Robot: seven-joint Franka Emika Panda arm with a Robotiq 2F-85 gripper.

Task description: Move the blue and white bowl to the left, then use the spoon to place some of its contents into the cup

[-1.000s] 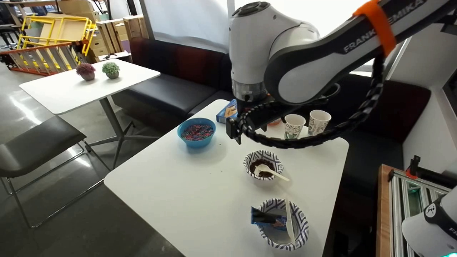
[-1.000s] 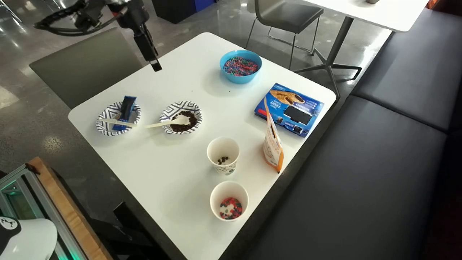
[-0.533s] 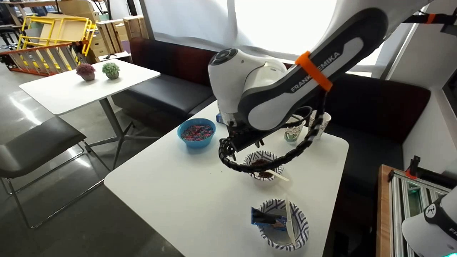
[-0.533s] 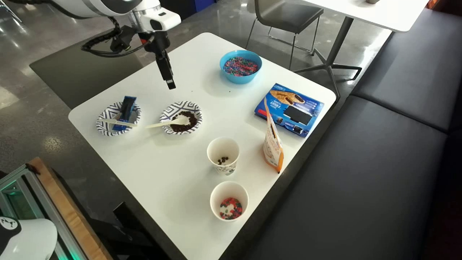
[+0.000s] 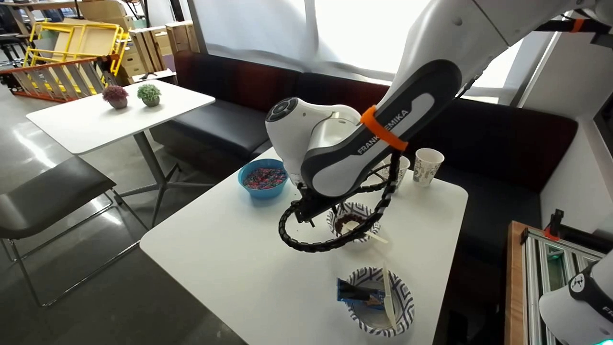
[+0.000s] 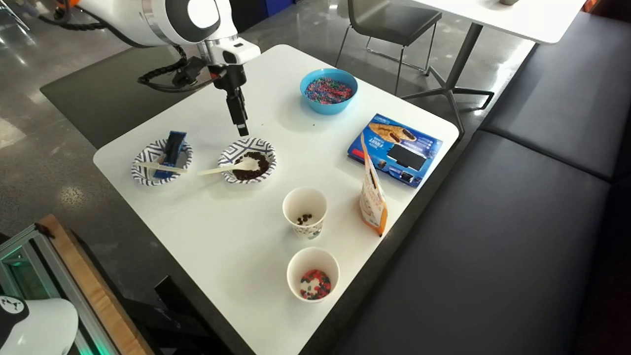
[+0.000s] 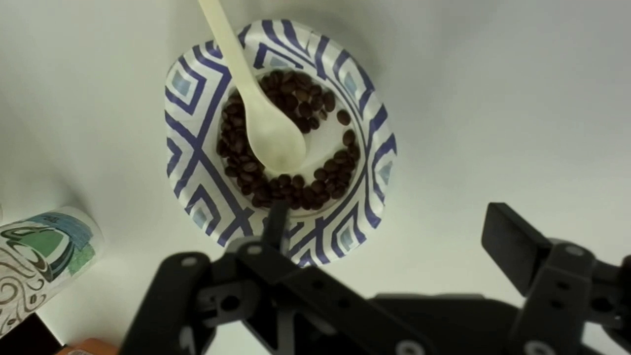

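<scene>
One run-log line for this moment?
gripper: open, empty, near round blue-and-white paper bowl | slim cream spoon: ungrasped, in bowl, handle over rim | contents: dark brown pieces

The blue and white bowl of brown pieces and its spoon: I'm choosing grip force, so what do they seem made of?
The bowl looks like thin paper, perhaps coated: printed pattern, wavy, uneven rim. The spoon looks like smooth, satiny plastic: even cream colour, soft sheen; exact type unclear.
</scene>
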